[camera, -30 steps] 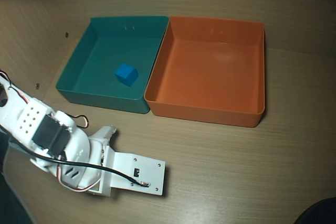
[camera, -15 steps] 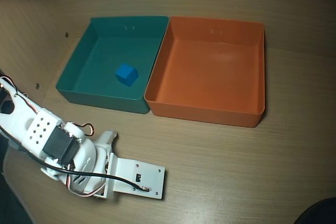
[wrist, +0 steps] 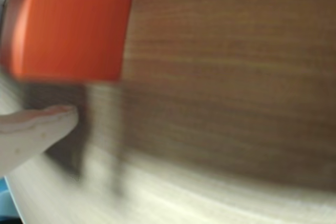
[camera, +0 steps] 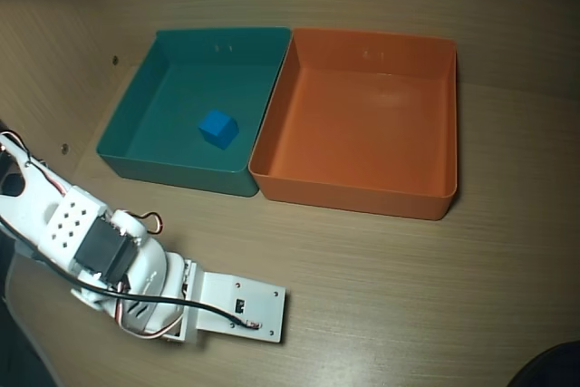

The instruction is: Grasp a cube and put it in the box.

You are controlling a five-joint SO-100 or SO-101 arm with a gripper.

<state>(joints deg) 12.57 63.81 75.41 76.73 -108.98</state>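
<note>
In the wrist view I see the cube [wrist: 68, 24] close up, just above one pale fingertip [wrist: 39, 129], not yet pinched; whether the hand is spread I cannot tell. In the overhead view my arm [camera: 100, 256] has sunk lower onto the worktop [camera: 408, 296] since a second ago, well short of the empty box [camera: 362, 124], so I judge the grasp is about to begin

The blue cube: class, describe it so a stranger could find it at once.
In the overhead view, two square trays sit side by side on the wooden table. The blue cube lies inside the left, teal tray; the orange tray beside it holds nothing.
</note>
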